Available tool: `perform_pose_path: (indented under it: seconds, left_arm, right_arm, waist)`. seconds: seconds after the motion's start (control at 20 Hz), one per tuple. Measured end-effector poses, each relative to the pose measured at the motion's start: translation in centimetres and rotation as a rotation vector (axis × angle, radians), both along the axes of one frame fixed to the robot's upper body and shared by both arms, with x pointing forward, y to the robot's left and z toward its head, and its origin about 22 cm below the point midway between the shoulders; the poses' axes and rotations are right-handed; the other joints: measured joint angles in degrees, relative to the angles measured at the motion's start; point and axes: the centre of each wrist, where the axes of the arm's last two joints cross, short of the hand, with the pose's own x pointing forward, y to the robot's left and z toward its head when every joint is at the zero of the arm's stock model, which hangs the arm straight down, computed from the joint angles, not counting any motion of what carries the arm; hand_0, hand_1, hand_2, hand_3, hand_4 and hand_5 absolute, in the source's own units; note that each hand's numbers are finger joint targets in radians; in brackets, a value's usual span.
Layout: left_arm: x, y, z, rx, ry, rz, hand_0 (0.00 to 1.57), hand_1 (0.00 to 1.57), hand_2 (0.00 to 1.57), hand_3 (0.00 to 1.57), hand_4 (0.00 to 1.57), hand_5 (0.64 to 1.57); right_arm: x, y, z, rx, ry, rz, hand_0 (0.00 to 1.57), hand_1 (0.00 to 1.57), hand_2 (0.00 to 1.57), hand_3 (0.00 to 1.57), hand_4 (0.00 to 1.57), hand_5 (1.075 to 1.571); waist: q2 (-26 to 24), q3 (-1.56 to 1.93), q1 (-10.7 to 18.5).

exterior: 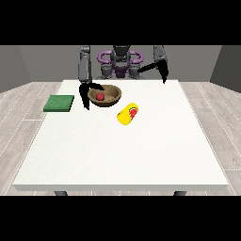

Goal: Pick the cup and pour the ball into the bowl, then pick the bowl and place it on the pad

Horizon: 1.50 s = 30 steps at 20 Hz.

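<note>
Ball in bowl; bowl awaits lifting to the pad.
Bowl (105, 95) looks rigid, light, ball (100, 96) may roll; hand at the view's left (87, 95) touches its left rim, grip unclear; take the rim there; green pad (59, 103) lies left.

The hand (86, 95) at the view's left covers part of the bowl's (105, 95) far-left rim, and its fingers are too small to tell how they lie against the bowl. The hand (163, 74) at the view's right is small and dark; whether its fingers are straight or curled cannot be told. The bowl's wall hides the lower part of the ball (100, 96). The worktop (122, 155) hides the robot's lower body.
</note>
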Motion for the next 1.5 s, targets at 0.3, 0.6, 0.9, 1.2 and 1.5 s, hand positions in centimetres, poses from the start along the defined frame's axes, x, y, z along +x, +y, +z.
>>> perform_pose_path:
  seconds: [0.3,0.6,0.9,1.2,1.5]
  left_arm:
    - [0.4,0.9,1.0,-0.016,-0.031,-0.005,0.00,0.00,0.00,0.00,0.00,1.568]
    - [0.6,2.0,1.1,-0.024,-0.013,0.009,0.00,0.00,0.00,0.00,0.00,1.570]
    - [-0.1,4.6,-1.5,-0.035,0.053,0.082,0.00,0.00,0.00,0.00,0.00,1.570]
    - [-0.6,8.1,-2.9,-0.044,0.101,0.142,0.00,0.00,0.00,0.00,0.00,1.569]
    - [-0.5,7.9,-2.5,-0.050,0.055,0.141,0.00,0.00,0.00,0.00,0.00,1.568]
  right_arm:
    - [-0.5,-1.2,-0.2,-0.122,0.031,-0.060,1.57,1.57,1.57,1.57,1.05,1.551]
    - [0.2,-1.3,0.5,-0.237,0.144,-0.081,1.57,1.57,1.57,1.57,1.02,1.555]
    - [1.6,-0.2,1.9,-0.292,0.293,-0.040,1.57,1.57,1.57,1.57,1.04,1.559]
    - [3.4,-0.4,5.0,-0.270,0.357,0.002,1.57,1.57,1.57,1.57,1.06,1.559]
    - [3.8,-6.8,7.9,-0.233,0.311,-0.050,1.57,1.57,1.57,1.57,1.07,1.557]
  waist:
    - [0.82,-1.13,0.92]
    - [-0.81,-0.93,0.82]
    - [-4.06,-0.04,-2.57]
    - [-6.79,0.17,-6.05]
    - [-3.91,0.24,-5.84]
